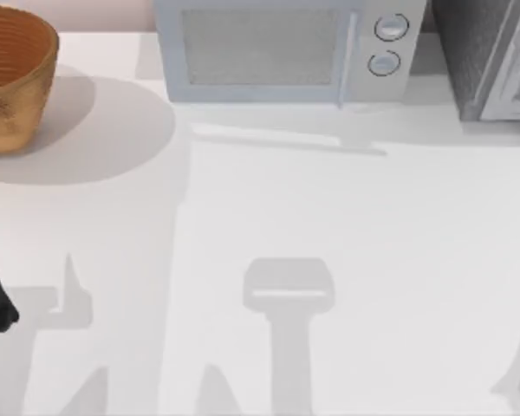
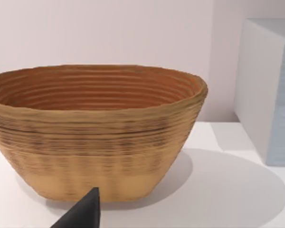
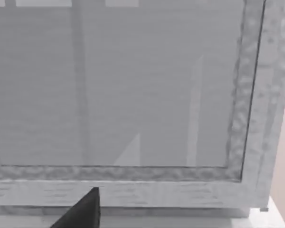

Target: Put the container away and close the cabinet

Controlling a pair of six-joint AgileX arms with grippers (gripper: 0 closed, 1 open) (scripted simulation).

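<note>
1. Where the left gripper (image 2: 85, 213) hangs at the table's 9 o'clock edge, only its dark tip is on record. It cannot be told whether it is open or closed, and nothing is seen in its hold. It faces the large woven brown basket (image 2: 92, 137), which stands upright at 10 o'clock.
2. The right gripper (image 3: 83, 211) faces the grey cabinet with the mottled frame (image 3: 133, 95) at close range. Its opening cannot be told either, and no load is seen.
3. Going outward, the white microwave-like box with two round dials (image 1: 286, 48) stands at 12 o'clock and the grey cabinet at 2 o'clock, both on the white table (image 1: 269, 208).
4. The container: its position cannot be established from these views.
5. Handling, judged only: weight, stiffness, slipperiness and the place to grip it remain unassessed. It should be located before a grip is planned.
6. Which way it points and how its long axis lies cannot be told.
</note>
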